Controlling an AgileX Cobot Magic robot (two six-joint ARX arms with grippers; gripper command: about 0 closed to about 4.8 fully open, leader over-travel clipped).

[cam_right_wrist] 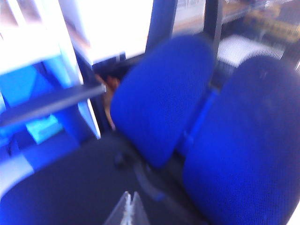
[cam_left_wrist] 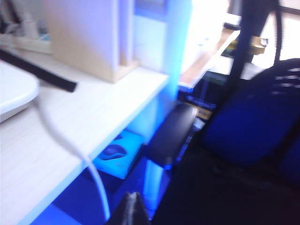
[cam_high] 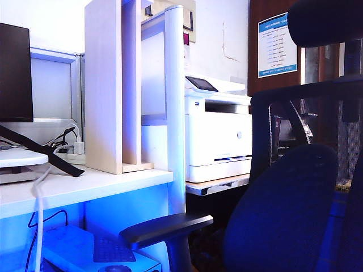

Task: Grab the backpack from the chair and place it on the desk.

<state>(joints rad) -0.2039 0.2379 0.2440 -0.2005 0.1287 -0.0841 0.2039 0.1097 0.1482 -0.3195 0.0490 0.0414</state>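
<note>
The chair (cam_high: 283, 215) fills the right of the exterior view, with its blue padded backrest, headrest (cam_high: 323, 22) and dark armrest (cam_high: 164, 226). The white desk (cam_high: 102, 184) runs along the left with pale wood dividers (cam_high: 105, 85). No backpack shows on the chair seat (cam_right_wrist: 70, 187). A black monitor-stand leg lies across the desk and runs off the left edge. My left gripper (cam_left_wrist: 134, 194) is shut and empty, hanging beside the desk edge (cam_left_wrist: 42, 140) and armrest (cam_left_wrist: 173, 131). My right gripper (cam_right_wrist: 129, 194) is shut and empty above the seat.
A white printer (cam_high: 218, 130) stands on its own table behind the armrest. A dark monitor (cam_high: 14, 73), a power strip (cam_high: 68, 150) and a white cable (cam_high: 38, 192) are on the desk. A box with a mouse (cam_left_wrist: 115, 152) sits under the desk.
</note>
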